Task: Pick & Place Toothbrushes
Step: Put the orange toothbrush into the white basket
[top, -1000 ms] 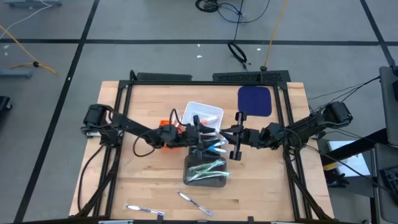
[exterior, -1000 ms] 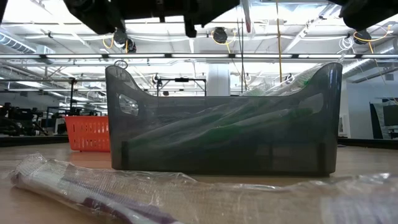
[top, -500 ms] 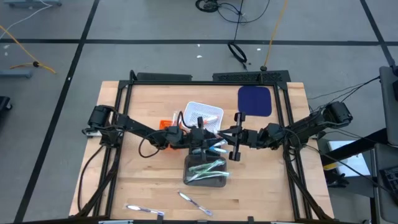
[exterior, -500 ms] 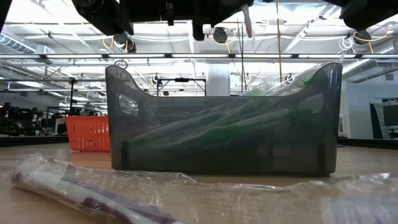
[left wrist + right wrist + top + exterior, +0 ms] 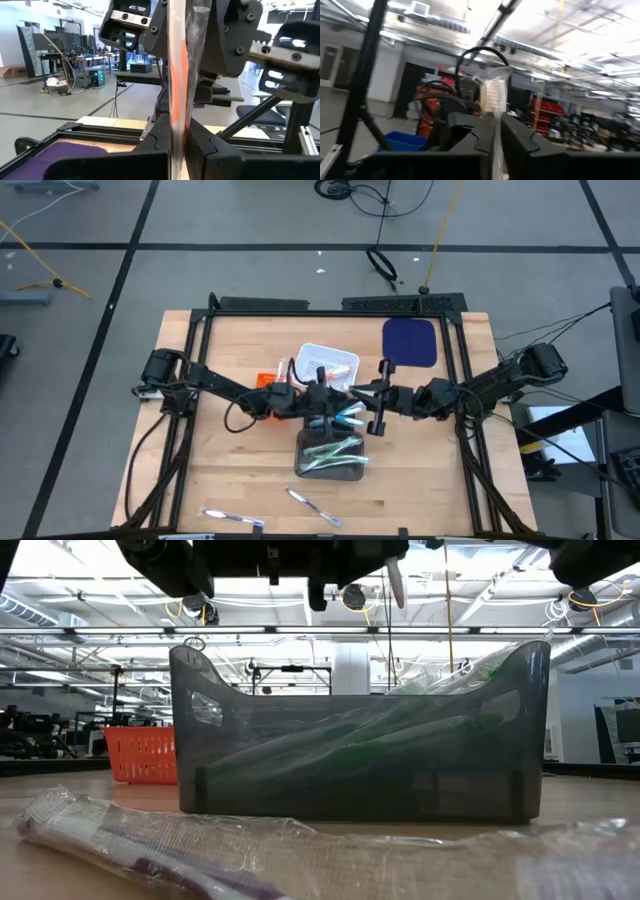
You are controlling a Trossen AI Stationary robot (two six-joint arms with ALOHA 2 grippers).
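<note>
Between left end effector [image 5: 178, 137] fingers: toothbrush [image 5: 178, 70].

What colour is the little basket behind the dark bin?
The basket is orange, seen best in the low view behind the dark bin.

Pale wooden table [image 5: 230, 470], framed by black rails. On it: dark translucent bin [image 5: 330, 460] near centre front, holding green toothbrushes; white mesh basket [image 5: 328, 361] behind it; orange basket [image 5: 148, 755] partly hidden to the left; dark blue mat [image 5: 411, 340] at back right. Two wrapped toothbrushes [image 5: 232, 518] [image 5: 313, 506] lie loose at the front edge.
</note>
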